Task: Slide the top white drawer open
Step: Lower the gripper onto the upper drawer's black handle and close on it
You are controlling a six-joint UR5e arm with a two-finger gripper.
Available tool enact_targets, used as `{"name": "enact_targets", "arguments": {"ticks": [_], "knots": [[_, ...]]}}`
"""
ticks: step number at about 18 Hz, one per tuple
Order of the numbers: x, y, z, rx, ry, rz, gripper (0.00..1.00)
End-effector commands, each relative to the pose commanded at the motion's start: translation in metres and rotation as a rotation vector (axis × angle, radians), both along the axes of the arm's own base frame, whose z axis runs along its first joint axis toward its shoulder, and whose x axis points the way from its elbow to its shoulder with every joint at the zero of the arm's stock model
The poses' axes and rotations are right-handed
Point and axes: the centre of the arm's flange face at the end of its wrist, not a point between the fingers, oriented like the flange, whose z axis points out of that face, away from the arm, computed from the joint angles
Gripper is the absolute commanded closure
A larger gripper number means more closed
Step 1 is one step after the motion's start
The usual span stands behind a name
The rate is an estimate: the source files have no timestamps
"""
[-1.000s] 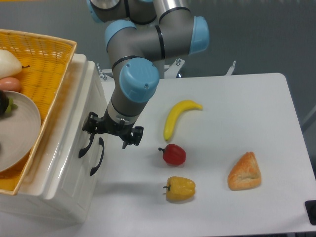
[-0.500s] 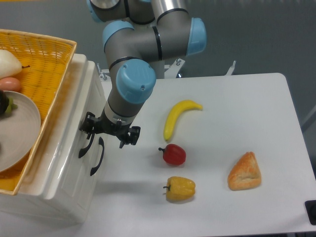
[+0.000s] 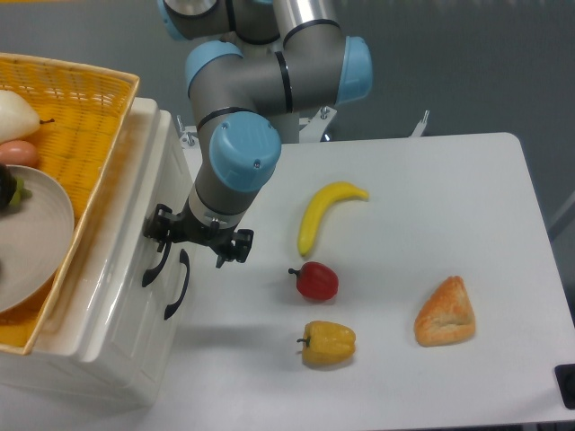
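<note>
The top white drawer (image 3: 169, 190) is the upper part of the glossy cream-white cabinet front at the left. It sits flush with the front, and its curved black handle (image 3: 154, 268) lies nearest the cabinet's top edge. The lower drawer's matching handle (image 3: 177, 285) is just to its right. My gripper (image 3: 198, 239) hangs open in front of the cabinet, with its jaws spread wide. Its left finger (image 3: 162, 225) is right above the upper handle's top end. Its right finger (image 3: 234, 248) is out over the table. The jaws hold nothing.
A yellow wicker basket (image 3: 85, 108) holding a plate and food sits on the cabinet top. On the white table (image 3: 449, 197) lie a banana (image 3: 322, 211), a red pepper (image 3: 315, 281), a yellow pepper (image 3: 328, 343) and a pastry (image 3: 446, 313).
My gripper and wrist have shifted slightly left toward the cabinet front, bringing the left finger over the upper handle. The drawers and the food have not moved.
</note>
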Motion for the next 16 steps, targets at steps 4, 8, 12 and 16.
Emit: {"name": "enact_targets", "arguments": {"ticks": [4,8,12,16], "knots": [[-0.001,-0.001,0.003,-0.001,0.015,0.001,0.07],[0.008,0.001,0.005,-0.016,0.044,-0.02,0.2],[0.011,0.002,0.006,-0.021,0.054,-0.027,0.26],[0.011,0.002,0.007,-0.017,0.055,-0.028,0.31]]}}
